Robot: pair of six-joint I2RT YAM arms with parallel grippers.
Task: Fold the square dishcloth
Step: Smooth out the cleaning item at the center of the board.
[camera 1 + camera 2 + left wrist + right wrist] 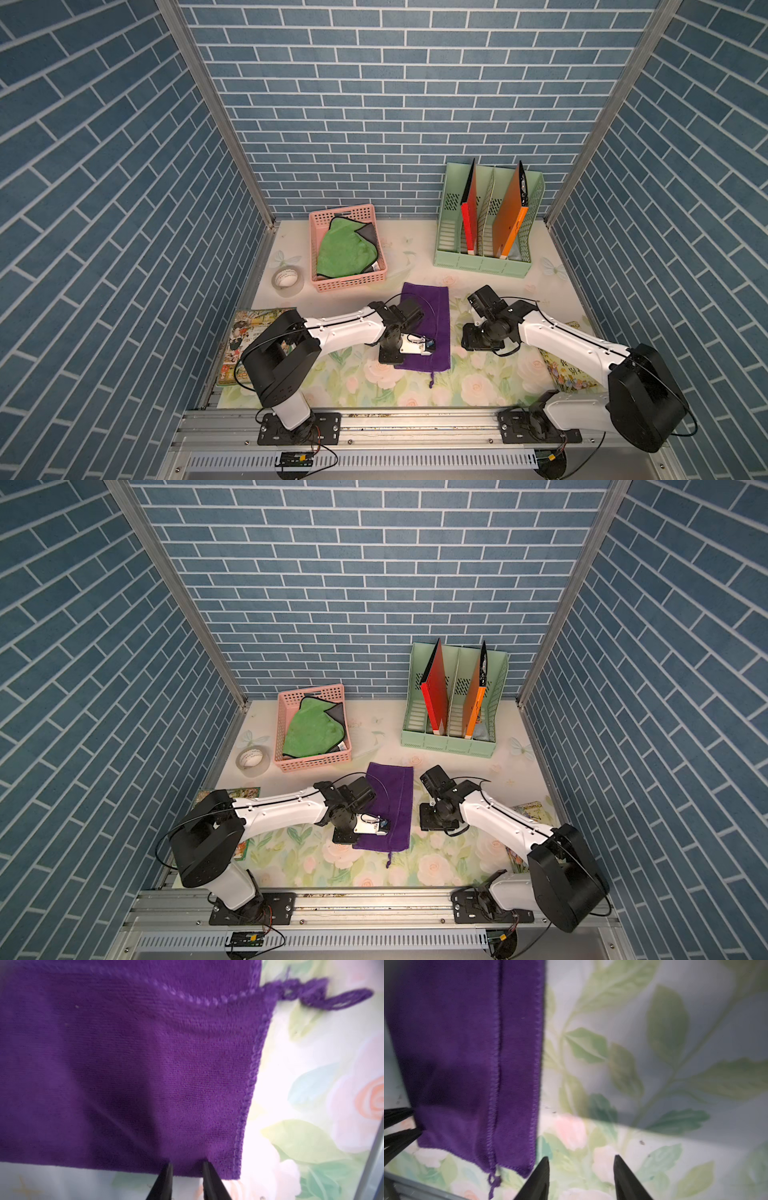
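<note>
In both top views the purple dishcloth lies on the floral desk between the two arms, already doubled into a long strip. Its long axis runs from the robot's side toward the back, and the far end stops just short of the pink basket. The left tool stands over the strip's left long edge, by the near corner. The right tool sits just beside the right long edge, off the fabric, so the cloth lies to its left.

In the left wrist view the left tool shows two tips with a narrow gap, set at the cloth's edge a little in from the stitched corner, with fabric between them. Whether they pinch it or only rest there I cannot tell.

In the right wrist view the right tool has its tips well apart, with only bare desk between them. One tip is just beside the strip's near corner, where a loose thread tail hangs out. The left tool's fingers show at the opposite edge.

Both tools flank the near end, the left one nearer the cloth. The next fold probably carries that end along the long axis to the far end, so the right tool first has to shift left onto its corner
</note>
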